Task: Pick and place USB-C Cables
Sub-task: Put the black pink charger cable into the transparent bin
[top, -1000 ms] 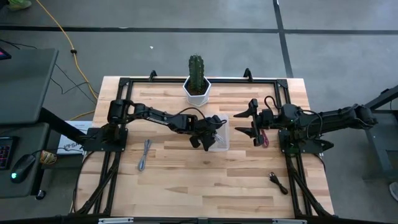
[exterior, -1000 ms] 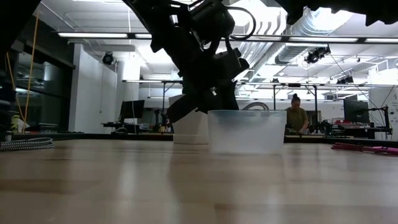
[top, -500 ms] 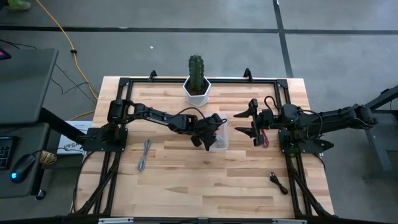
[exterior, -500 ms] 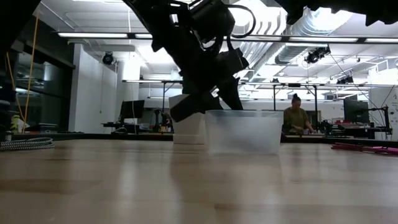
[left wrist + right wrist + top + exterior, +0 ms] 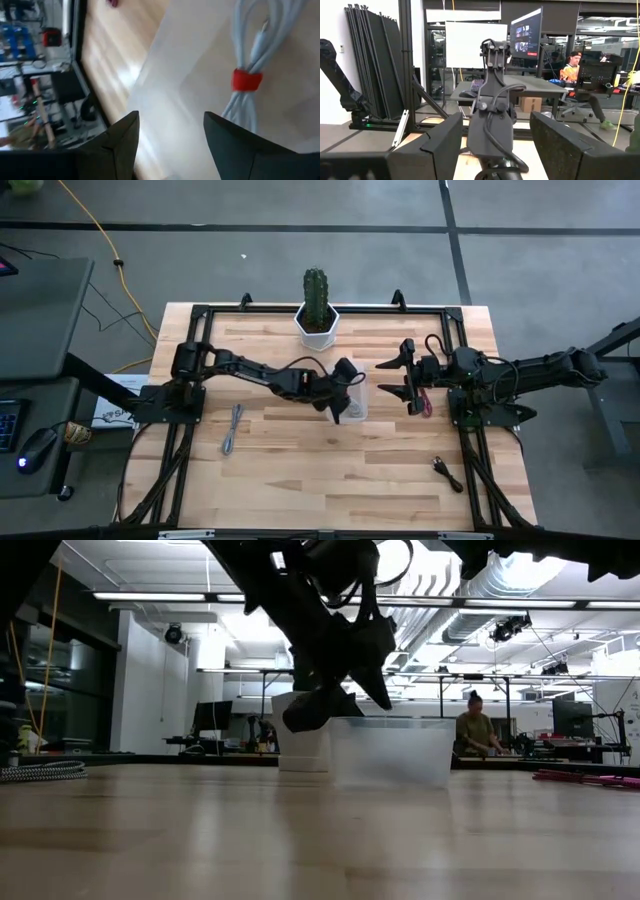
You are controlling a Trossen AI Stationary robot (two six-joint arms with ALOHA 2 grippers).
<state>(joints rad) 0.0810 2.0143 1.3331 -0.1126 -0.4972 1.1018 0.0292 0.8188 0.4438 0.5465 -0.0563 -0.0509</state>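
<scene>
A clear plastic container (image 5: pixel 358 414) (image 5: pixel 390 752) stands mid-table. On its floor lies a white cable (image 5: pixel 252 47), bundled by a red tie (image 5: pixel 246 80). My left gripper (image 5: pixel 171 117) (image 5: pixel 340 402) (image 5: pixel 345 700) hangs open over the container's left rim, touching nothing. A grey cable (image 5: pixel 232 428) lies on the wood at the left. A pink-red cable (image 5: pixel 425 402) (image 5: pixel 585 777) lies on the table below my right arm. A black cable (image 5: pixel 447 472) rests near the right front. My right gripper (image 5: pixel 408 385) (image 5: pixel 496 117) stands open to the right of the container, holding nothing.
A cactus in a white pot (image 5: pixel 318 310) stands at the table's far edge behind the container. Black frame rails (image 5: pixel 190 380) run along the table's sides. Bare wood lies toward the near edge. A person (image 5: pixel 478 730) sits in the room beyond the table.
My left gripper has risen a little, over the container, and has opened. My right arm has kept still.
</scene>
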